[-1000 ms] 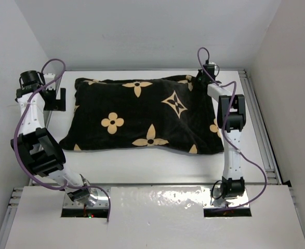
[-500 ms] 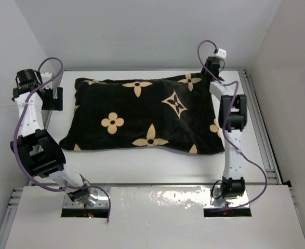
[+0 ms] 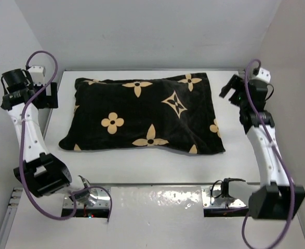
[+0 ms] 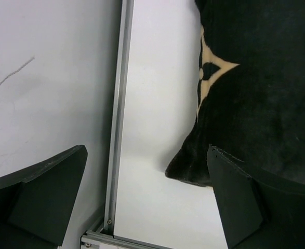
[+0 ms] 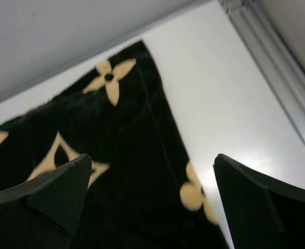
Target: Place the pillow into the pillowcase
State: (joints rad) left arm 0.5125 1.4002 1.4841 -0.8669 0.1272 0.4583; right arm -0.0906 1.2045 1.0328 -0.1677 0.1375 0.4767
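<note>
The black pillowcase (image 3: 142, 114) with tan flowers and stars lies plump and flat across the white table. The pillow is hidden; no white shows at any edge. My left gripper (image 3: 47, 96) hangs open at the table's left edge, a little left of the case's far left corner. In the left wrist view, the left gripper (image 4: 147, 155) holds nothing, and a corner of the pillowcase (image 4: 261, 78) lies by its right finger. My right gripper (image 3: 230, 89) stands open, off the case's far right corner. The right wrist view shows it (image 5: 152, 158) empty above the pillowcase (image 5: 116, 135).
Aluminium rails run along the table's left side (image 4: 118, 104) and right side (image 3: 259, 119). White walls close in the left, back and right. A glossy white shelf (image 3: 157, 207) lies between the arm bases at the near edge.
My right gripper opened, let go of the pillowcase's far right corner and swung out to the right. My left arm drew back a little further left, still open.
</note>
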